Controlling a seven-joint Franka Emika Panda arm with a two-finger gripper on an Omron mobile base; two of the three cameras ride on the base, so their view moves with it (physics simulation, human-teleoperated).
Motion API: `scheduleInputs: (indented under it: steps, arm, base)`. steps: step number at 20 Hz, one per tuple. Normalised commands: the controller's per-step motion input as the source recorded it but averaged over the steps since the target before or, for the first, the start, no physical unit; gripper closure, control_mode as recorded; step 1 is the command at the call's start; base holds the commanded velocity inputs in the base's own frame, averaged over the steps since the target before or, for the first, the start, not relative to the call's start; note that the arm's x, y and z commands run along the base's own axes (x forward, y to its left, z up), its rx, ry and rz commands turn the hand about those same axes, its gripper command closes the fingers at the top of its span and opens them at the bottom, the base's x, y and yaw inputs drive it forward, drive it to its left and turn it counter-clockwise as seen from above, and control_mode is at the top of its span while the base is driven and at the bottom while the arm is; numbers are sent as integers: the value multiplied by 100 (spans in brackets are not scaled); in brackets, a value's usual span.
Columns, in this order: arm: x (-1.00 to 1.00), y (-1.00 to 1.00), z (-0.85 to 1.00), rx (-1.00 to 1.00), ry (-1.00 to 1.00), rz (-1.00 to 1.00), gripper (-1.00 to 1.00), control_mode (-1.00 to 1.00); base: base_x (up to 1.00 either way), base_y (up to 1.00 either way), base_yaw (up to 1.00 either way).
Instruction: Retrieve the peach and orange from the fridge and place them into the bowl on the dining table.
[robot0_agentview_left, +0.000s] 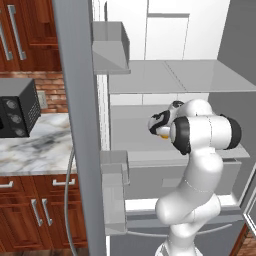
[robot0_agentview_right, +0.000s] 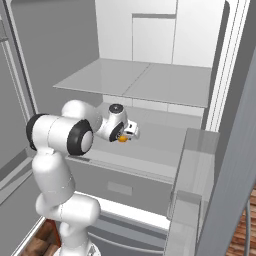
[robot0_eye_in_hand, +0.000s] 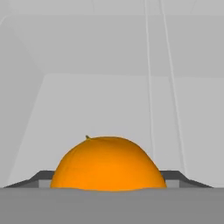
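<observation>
The orange (robot0_eye_in_hand: 108, 163) is sitting dead centre between the gripper's (robot0_eye_in_hand: 109, 186) fingers on the fridge (robot0_agentview_right: 150, 80) shelf; whether the jaws are pinching, I cannot tell.

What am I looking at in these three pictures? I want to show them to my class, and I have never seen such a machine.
They are computer-rendered pictures of a white robot arm reaching into an open fridge. Two pictures come from cameras behind the arm, one to its left and one to its right. The third comes from a camera on the hand, looking along the gripper. An orange sits on a grey fridge shelf, between the gripper's two dark fingers. The fingers lie on either side of it, but the pictures do not show whether they grip it yet. Beside the fridge, a black microwave stands on a marble counter.
</observation>
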Motion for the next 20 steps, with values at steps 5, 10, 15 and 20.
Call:
scheduleInputs:
  steps: [5, 10, 15, 20]
  arm:
    - [0, 0, -12, 0, 0, 0, 100, -100]
    - [-87, 0, -12, 0, -4, 0, 100, -100]
    - [-100, -1, 17, 0, -8, 5, 100, -100]
    - [-100, -1, 89, 0, -10, 18, 100, -100]
  base:
    - [0, 0, 0]
    - [0, 0, 0]
    - [0, 0, 0]
    - [0, 0, 0]
